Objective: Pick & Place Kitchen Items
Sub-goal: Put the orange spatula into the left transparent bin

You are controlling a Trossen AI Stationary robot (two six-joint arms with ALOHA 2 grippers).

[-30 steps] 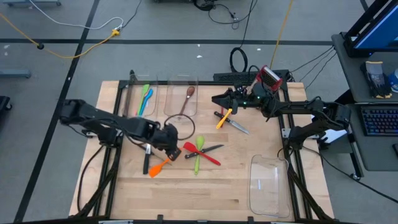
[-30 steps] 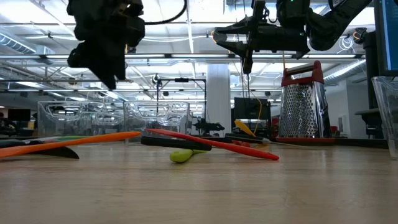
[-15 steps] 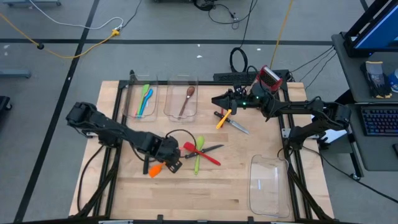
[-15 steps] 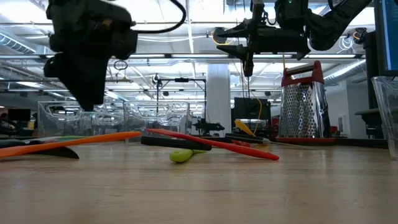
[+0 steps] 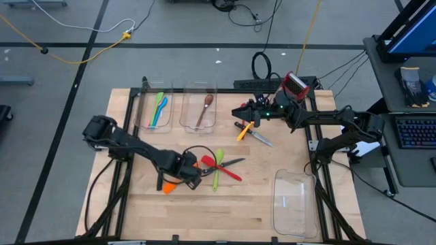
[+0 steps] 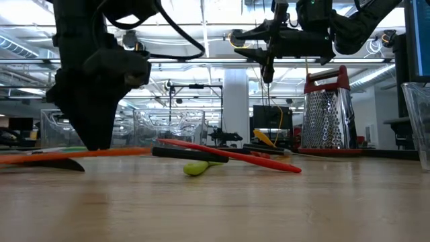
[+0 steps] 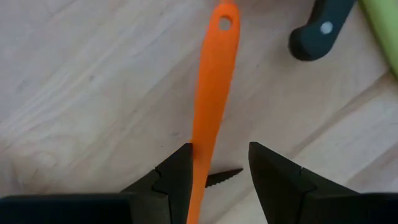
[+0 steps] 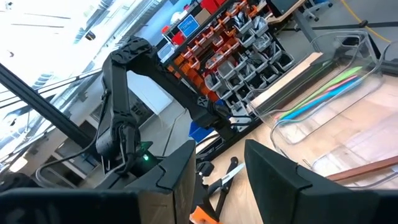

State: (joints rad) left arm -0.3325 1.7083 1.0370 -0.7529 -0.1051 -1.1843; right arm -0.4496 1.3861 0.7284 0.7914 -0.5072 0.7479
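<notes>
We see the orange spatula (image 7: 208,106) flat on the worktop (image 5: 225,211), left of centre; in the high view its long axis runs diagonally, blade end near-left at (image 5: 168,186), handle rising far-right under the left gripper (image 5: 191,182). In the left wrist view the handle's hole end points away from the jaws, and the shaft runs back in between the two fingers (image 7: 177,177), hugging one finger with a clear gap to the other. Left jaws are apart, straddling the handle, not clamped; in the low view that gripper (image 6: 94,138) is down at worktop level right over the orange shaft (image 6: 74,154). Just right of it lie the red spatula (image 5: 221,167), the green spoon (image 5: 218,168) and a black-handled knife (image 5: 230,162), crossed in a small pile. The right gripper (image 5: 240,111) hangs well above the worktop at the far side, near the box grater (image 5: 294,84), jaws apart and empty, over a yellow utensil (image 5: 245,129) and a second knife (image 5: 257,137). Far-left bins (image 5: 158,109) hold green and blue utensils (image 5: 158,107) and a wooden spoon (image 5: 204,109). An empty bin (image 5: 294,201) sits near-right.
</notes>
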